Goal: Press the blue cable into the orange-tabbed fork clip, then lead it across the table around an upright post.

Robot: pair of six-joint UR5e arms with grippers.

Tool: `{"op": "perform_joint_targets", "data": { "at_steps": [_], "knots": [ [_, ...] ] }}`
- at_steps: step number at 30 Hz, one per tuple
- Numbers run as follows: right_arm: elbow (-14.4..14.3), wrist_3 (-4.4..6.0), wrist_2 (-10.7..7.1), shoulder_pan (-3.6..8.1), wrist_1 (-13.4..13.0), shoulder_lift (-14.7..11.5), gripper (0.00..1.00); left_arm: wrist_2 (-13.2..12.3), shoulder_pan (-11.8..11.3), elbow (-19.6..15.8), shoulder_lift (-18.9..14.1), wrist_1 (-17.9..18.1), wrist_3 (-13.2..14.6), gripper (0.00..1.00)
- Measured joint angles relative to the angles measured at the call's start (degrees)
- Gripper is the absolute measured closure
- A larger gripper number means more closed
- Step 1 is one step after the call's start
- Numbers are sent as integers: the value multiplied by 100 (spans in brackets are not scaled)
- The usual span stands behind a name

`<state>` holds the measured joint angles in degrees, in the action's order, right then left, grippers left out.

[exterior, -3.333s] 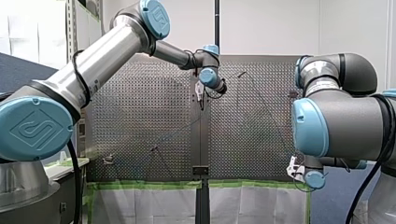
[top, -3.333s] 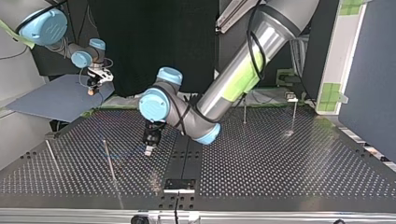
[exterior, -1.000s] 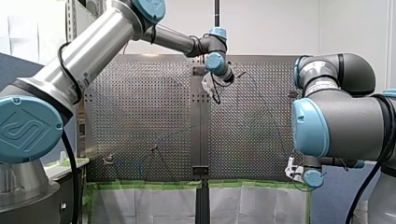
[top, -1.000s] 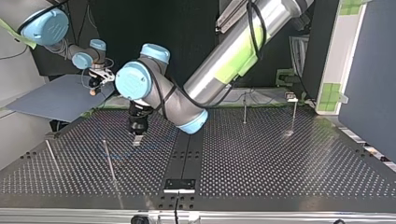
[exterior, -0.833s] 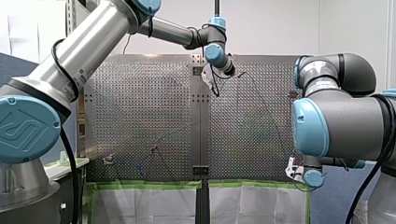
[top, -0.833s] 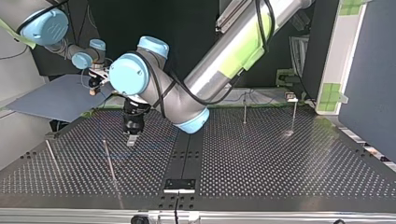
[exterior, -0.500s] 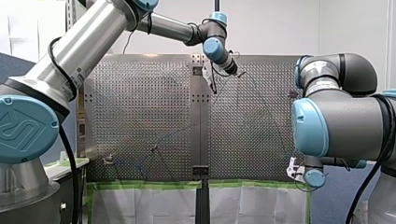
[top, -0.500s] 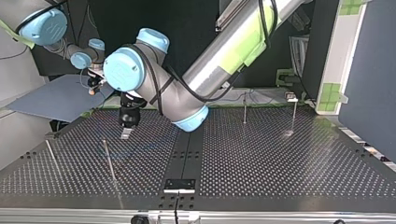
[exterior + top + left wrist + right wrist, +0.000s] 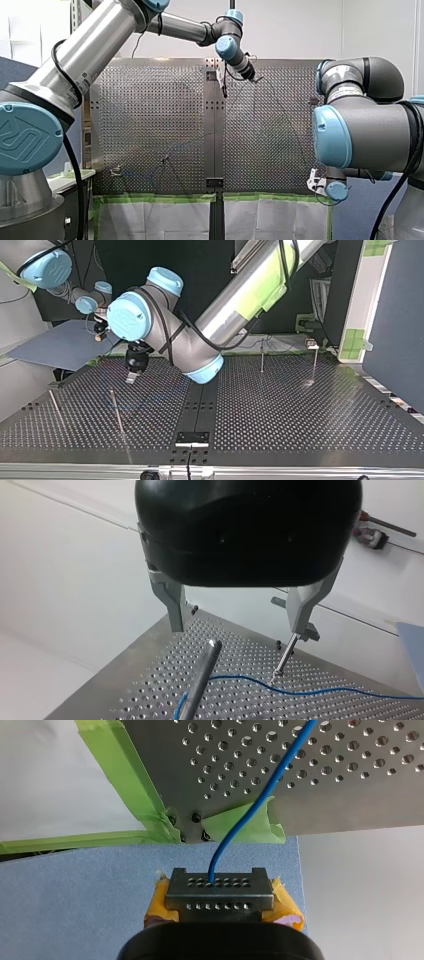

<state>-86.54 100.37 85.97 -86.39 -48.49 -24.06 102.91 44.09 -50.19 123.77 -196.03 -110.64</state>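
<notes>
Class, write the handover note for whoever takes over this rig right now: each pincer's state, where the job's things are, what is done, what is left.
Left pincer: open, empty, an upright post just ahead.
Right pincer: shut on the blue cable, off the table's taped corner.
Cable lies across the table and bends at that post's foot.
Done: cable led to the post. The fork clip does not show clearly.
Left: confirm the clip, finish the turn round the post.

Green tape (image 9: 127, 780), blue sheet (image 9: 75, 890), white wall (image 9: 290, 30)
</notes>
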Motion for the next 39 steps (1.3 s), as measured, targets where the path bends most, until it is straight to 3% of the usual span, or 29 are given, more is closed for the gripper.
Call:
{"op": "perform_joint_targets", "data": {
  "at_steps": [26, 39],
  "knots": [
    [1, 149, -53, -23, -45, 0, 100, -159, -3, 64, 0, 195, 1253, 0],
    [1, 151, -56, -26, -32, 1, 100, 349, 31, 64, -4, 66, 1895, 0]
  ]
}}
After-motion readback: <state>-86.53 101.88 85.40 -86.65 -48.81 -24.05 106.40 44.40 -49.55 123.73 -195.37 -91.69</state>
